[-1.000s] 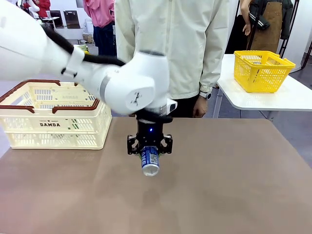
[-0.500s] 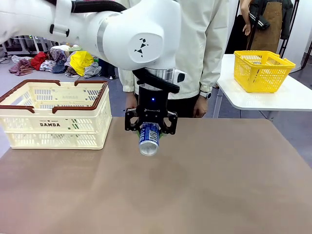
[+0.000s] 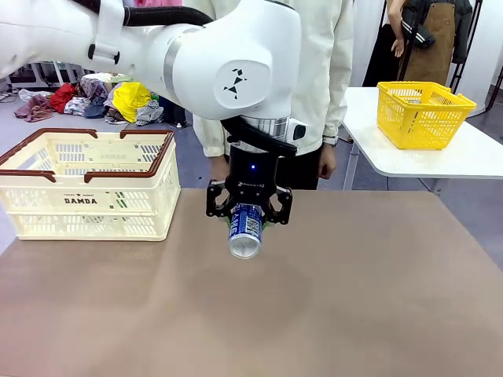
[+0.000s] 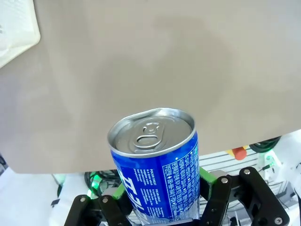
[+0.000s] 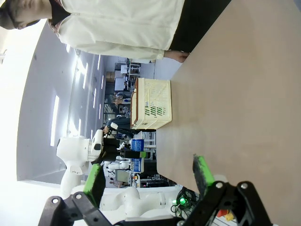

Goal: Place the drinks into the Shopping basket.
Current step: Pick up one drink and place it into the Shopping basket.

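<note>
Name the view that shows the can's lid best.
Left wrist view: the can is close, lid and pull tab facing the camera. Front view shows it small, tilted in the left gripper. Right wrist view shows a distant blue speck.

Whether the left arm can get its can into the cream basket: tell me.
Probably yes: the left gripper holds the blue can above the table, and nothing stands between it and the Shopping basket.

Glossy blue metal can [image 3: 244,229], slotted cream plastic basket [image 3: 118,210], matt brown tabletop [image 3: 354,298].
</note>
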### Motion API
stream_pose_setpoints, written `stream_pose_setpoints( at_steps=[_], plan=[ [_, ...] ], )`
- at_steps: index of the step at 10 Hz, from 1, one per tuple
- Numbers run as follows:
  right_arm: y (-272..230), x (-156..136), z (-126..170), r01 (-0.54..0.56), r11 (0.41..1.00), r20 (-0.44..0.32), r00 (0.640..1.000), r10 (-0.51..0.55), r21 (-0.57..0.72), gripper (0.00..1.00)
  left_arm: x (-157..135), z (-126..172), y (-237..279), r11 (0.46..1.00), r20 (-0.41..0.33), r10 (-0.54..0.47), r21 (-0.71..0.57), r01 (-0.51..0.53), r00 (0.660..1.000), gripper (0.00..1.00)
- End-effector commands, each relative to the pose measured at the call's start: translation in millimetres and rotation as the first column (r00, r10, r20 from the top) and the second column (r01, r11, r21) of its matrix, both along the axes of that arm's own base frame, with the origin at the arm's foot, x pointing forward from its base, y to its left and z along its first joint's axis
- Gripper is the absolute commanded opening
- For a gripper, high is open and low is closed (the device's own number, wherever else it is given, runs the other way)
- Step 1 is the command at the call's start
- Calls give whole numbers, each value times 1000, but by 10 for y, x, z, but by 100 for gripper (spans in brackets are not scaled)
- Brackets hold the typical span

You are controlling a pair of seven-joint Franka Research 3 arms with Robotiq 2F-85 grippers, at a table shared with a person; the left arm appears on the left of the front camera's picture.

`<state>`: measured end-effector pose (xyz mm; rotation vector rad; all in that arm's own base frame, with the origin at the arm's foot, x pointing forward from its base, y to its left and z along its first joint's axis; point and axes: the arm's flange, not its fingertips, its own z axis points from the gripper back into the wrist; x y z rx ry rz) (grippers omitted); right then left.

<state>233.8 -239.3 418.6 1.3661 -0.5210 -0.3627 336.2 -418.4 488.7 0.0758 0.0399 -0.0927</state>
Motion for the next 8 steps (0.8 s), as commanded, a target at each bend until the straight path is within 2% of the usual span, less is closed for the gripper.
stream_pose_setpoints(
  at_steps=[1,2,3,4,6,7,8],
  plan=[
    [-9,-13,5,-11,1000,20,1000,11,-7,100,175,265,264,996,91,74,-50,-70,993,0],
    [-9,-13,5,-11,1000,20,1000,11,-7,100,495,616,673,979,134,157,-150,-136,978,0],
    [-9,-13,5,-11,1000,20,1000,11,-7,100,772,856,1055,975,87,137,-187,-118,987,0],
    [-9,-13,5,-11,1000,20,1000,11,-7,100,981,1084,1483,967,107,154,-220,-128,982,0],
    [-9,-13,5,-11,1000,20,1000,11,-7,100,1292,1445,2467,965,130,45,-263,-9,990,0],
    [-9,-13,5,-11,1000,20,1000,11,-7,100,1493,1459,2883,971,163,120,-225,-81,979,0],
    [-9,-13,5,-11,1000,20,1000,11,-7,100,1713,1339,3200,957,106,96,-285,-62,990,0]
  ],
)
